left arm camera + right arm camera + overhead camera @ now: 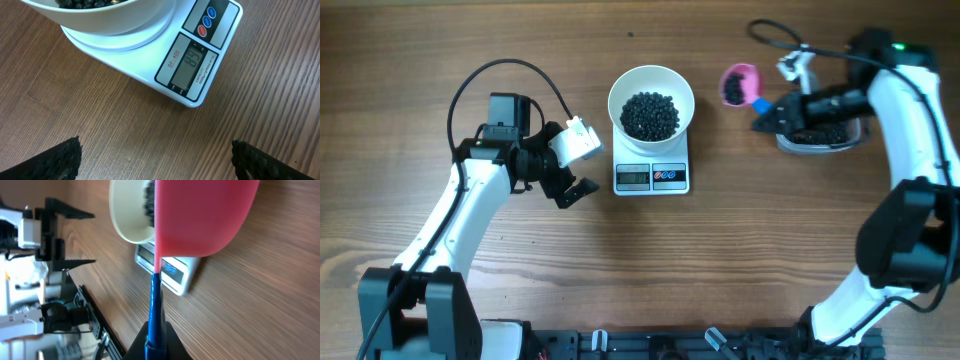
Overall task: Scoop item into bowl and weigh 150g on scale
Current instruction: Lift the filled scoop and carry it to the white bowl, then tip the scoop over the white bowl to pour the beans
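Pink smooth plastic forms the rounded head of the scoop (200, 215), which tapers into a slim blue handle (156, 305). The right hand (154, 342) is clamped shut on the lower end of that handle. The handle's long axis runs straight out from the hand, head foremost.

The bowl (620, 85) is round, white and glossy. It lies ahead of the right hand and off to the left of the scoop head, apart from it. It sits centred on the scale (651, 177), a flat white rectangle. The item (650, 115), a dark heap of small round beads, fills the bowl's middle. The clear tub (790, 145) lies directly beneath the right hand. The scoop carries a load.

The left hand (157, 167) stands with its jaws spread wide and empty, its ribbed black fingers (60, 160) clear of everything. The scale's grey display (192, 65) lies just ahead of it and appears to read 89, so the target is judged not yet reached.

Although the left hand is nearer the scale, the right hand holds the tool. Any tipping move should carry the head forward and leftward over the bowl rim above the grained wooden surface (740, 250).
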